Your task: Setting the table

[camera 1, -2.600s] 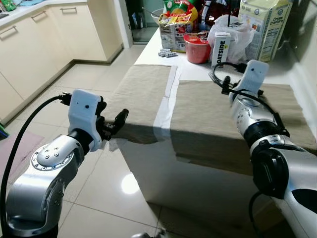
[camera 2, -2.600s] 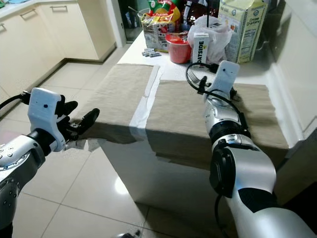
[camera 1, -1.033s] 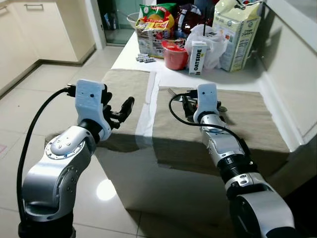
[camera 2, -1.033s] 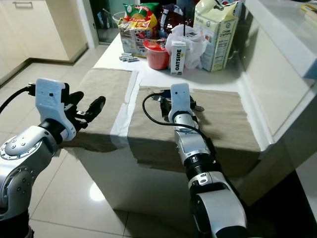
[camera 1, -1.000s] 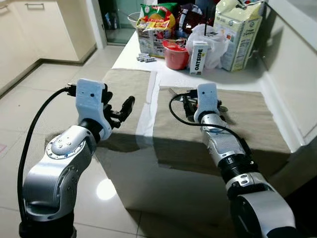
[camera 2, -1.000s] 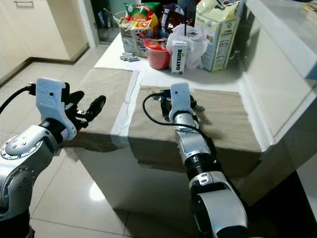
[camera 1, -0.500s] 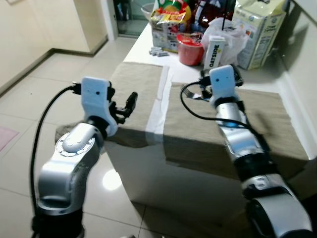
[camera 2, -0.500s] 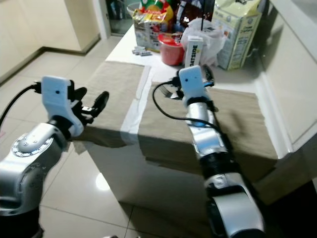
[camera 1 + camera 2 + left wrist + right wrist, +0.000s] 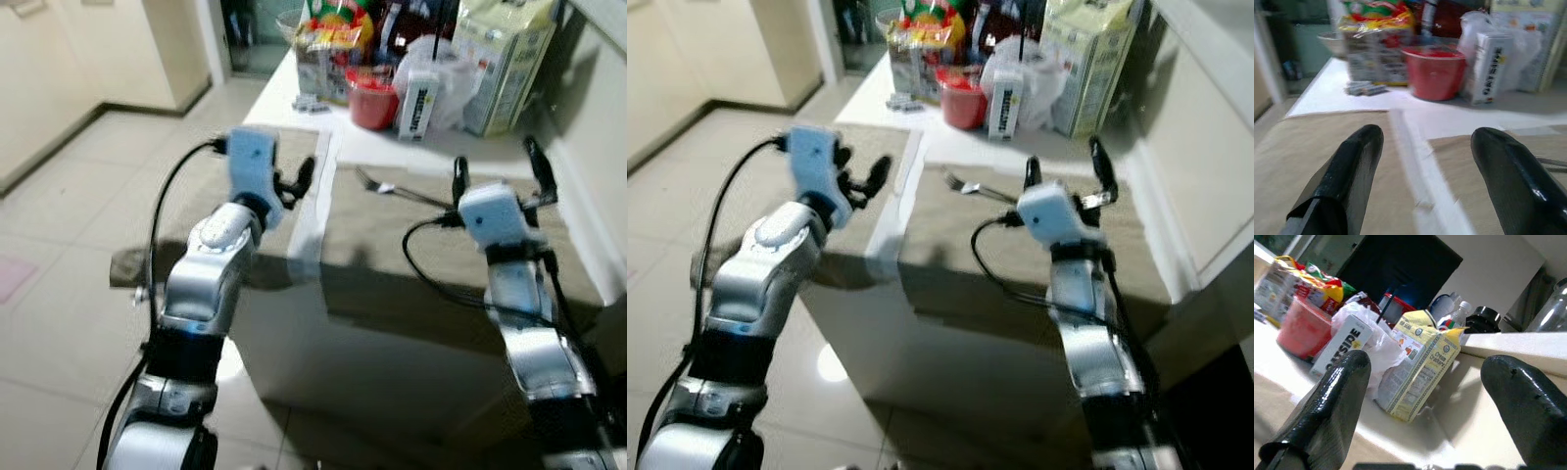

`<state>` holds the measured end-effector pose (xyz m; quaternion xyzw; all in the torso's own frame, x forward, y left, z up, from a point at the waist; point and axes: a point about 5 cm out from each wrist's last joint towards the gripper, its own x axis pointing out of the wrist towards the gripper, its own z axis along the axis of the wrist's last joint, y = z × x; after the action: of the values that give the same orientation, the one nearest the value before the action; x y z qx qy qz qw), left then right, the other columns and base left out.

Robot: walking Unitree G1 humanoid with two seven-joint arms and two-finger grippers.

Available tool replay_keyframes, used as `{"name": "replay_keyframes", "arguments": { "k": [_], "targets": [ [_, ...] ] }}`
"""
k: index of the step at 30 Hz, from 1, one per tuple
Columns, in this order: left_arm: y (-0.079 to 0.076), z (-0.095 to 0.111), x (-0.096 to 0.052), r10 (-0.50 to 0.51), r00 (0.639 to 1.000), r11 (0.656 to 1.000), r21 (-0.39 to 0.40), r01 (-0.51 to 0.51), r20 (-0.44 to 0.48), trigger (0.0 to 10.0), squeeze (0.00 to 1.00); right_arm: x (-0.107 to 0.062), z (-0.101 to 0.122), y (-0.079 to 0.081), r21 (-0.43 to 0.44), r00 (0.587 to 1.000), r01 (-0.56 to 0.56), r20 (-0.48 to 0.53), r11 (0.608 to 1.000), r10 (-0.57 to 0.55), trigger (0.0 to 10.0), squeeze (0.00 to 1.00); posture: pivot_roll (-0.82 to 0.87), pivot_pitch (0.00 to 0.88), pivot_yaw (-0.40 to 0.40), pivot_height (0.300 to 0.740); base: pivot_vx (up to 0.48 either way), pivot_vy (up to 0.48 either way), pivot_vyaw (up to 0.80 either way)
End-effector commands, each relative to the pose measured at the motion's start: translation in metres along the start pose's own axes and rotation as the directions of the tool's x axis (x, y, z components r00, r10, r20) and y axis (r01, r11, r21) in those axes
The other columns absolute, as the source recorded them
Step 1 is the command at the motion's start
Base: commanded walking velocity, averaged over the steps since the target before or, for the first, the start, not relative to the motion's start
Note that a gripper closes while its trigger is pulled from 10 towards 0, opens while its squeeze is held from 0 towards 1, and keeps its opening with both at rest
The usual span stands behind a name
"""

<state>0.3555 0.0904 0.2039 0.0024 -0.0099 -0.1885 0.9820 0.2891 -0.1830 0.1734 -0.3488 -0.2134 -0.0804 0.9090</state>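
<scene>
A silver fork lies loose on the far left part of the right beige placemat. My right gripper is off to the right of the fork, above this mat, open and tilted upward with nothing between its fingers. My left gripper hovers open and empty over the near right part of the left beige placemat. The left wrist view looks across the white gap between the mats, with the fork's end at the edge.
At the table's far end stand a red cup, an Oatside carton, a white plastic bag, a cracker box and snack packs. A wall ledge borders the right side. Tiled floor lies left.
My right gripper has drawn back to the right from the fork and tipped upward; the fork stays on the mat. My left gripper has moved forward over the left mat.
</scene>
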Motion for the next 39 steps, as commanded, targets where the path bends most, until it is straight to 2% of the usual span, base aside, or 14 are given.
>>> {"name": "replay_keyframes", "arguments": {
  "k": [1, 4, 5, 6, 7, 10, 22, 23, 24, 30, 32, 33, 36, 39],
  "targets": [
    [0.004, -0.002, 0.010, -0.002, 1.000, 0.999, 0.034, 0.003, -0.015, 10.0, 0.00, -0.008, 0.007, -0.006, -0.010, 0.999, 0.002, 0.034, 1.000, -0.001, 10.0, 0.00, -0.18, 0.000, 0.097, 0.740, 0.000, 0.000, 0.00],
    [0.001, 0.000, 0.018, -0.038, 0.999, 0.999, 0.036, 0.039, -0.029, 10.0, 0.00, -0.018, 0.007, -0.009, -0.015, 0.999, -0.011, 0.031, 1.000, 0.011, 10.0, 0.00, -0.20, 0.000, 0.107, 0.740, 0.000, 0.000, 0.00],
    [-0.004, 0.000, 0.028, -0.066, 0.997, 0.997, 0.037, 0.067, -0.032, 10.0, 0.94, -0.034, 0.003, -0.015, -0.013, 1.000, -0.016, 0.003, 1.000, 0.016, 10.0, 0.00, -0.23, 0.000, 0.113, 0.740, 0.000, 0.000, 0.00],
    [-0.004, 0.000, 0.028, -0.066, 0.997, 0.997, 0.037, 0.067, -0.032, 10.0, 0.94, -0.034, 0.003, -0.015, -0.013, 1.000, -0.016, 0.003, 1.000, 0.016, 10.0, 0.00, -0.23, 0.000, 0.113, 0.740, 0.000, 0.000, 0.00],
    [-0.005, 0.001, 0.032, -0.074, 0.997, 0.997, 0.027, 0.075, -0.028, 10.0, 1.00, -0.039, 0.003, -0.016, -0.014, 1.000, -0.026, 0.000, 1.000, 0.026, 10.0, 0.00, -0.24, 0.000, 0.114, 0.740, 0.000, 0.000, 0.00],
    [-0.014, 0.001, 0.040, -0.103, 0.994, 0.994, 0.019, 0.104, -0.018, 10.0, 1.00, -0.053, -0.001, -0.016, -0.031, 0.998, -0.056, -0.032, 0.998, 0.055, 10.0, 0.00, -0.25, 0.007, 0.109, 0.740, 0.000, 0.000, 0.00],
    [-0.048, 0.002, 0.057, -0.225, 0.974, 0.974, 0.036, 0.226, -0.021, 10.0, 1.00, -0.056, 0.009, -0.013, -0.023, 0.994, -0.112, -0.015, 0.993, 0.112, 10.0, 0.00, -0.24, 0.047, 0.106, 0.740, 0.000, 0.000, 0.00],
    [-0.051, 0.003, 0.059, -0.229, 0.973, 0.972, 0.041, 0.230, -0.020, 10.0, 0.62, -0.056, 0.010, -0.012, -0.022, 0.993, -0.115, -0.014, 0.993, 0.115, 10.0, 0.00, -0.24, 0.049, 0.108, 0.740, 0.000, 0.000, 0.00],
    [-0.054, 0.004, 0.060, -0.232, 0.972, 0.971, 0.046, 0.233, -0.021, 10.0, 0.00, -0.057, 0.011, -0.011, -0.018, 0.993, -0.119, -0.014, 0.993, 0.119, 10.0, 0.00, -0.24, 0.054, 0.113, 0.740, 0.000, 0.000, 0.00],
    [-0.070, 0.009, 0.064, -0.276, 0.961, 0.959, 0.057, 0.277, -0.018, 10.0, 0.00, -0.059, 0.014, -0.006, -0.010, 0.992, -0.127, -0.014, 0.992, 0.126, 10.0, 0.00, -0.25, 0.065, 0.129, 0.740, 0.000, 0.000, 0.00],
    [-0.098, 0.012, 0.065, -0.361, 0.932, 0.931, 0.052, 0.361, -0.013, 10.0, 0.00, -0.059, 0.016, -0.004, -0.001, 0.992, -0.128, -0.016, 0.992, 0.128, 10.0, 0.00, -0.24, 0.067, 0.136, 0.740, 0.000, 0.000, 0.00],
    [-0.098, 0.012, 0.065, -0.361, 0.932, 0.931, 0.052, 0.361, -0.013, 10.0, 0.00, -0.059, 0.016, -0.004, -0.001, 0.992, -0.128, -0.016, 0.992, 0.128, 10.0, 0.00, -0.24, 0.067, 0.136, 0.740, 0.000, 0.000, 0.00],
    [-0.125, 0.012, 0.063, -0.442, 0.897, 0.895, 0.059, 0.442, -0.010, 10.0, 0.00, -0.058, 0.019, -0.003, 0.005, 0.992, -0.125, -0.010, 0.992, 0.125, 10.0, 0.00, -0.25, 0.066, 0.148, 0.740, 0.000, 0.000, 0.00],
    [-0.142, 0.009, 0.061, -0.483, 0.876, 0.874, 0.044, 0.483, -0.019, 10.0, 0.00, -0.059, 0.021, -0.002, 0.010, 0.993, -0.120, -0.008, 0.993, 0.120, 10.0, 0.00, -0.26, 0.069, 0.159, 0.740, 0.000, 0.000, 0.00]
  ]
}}
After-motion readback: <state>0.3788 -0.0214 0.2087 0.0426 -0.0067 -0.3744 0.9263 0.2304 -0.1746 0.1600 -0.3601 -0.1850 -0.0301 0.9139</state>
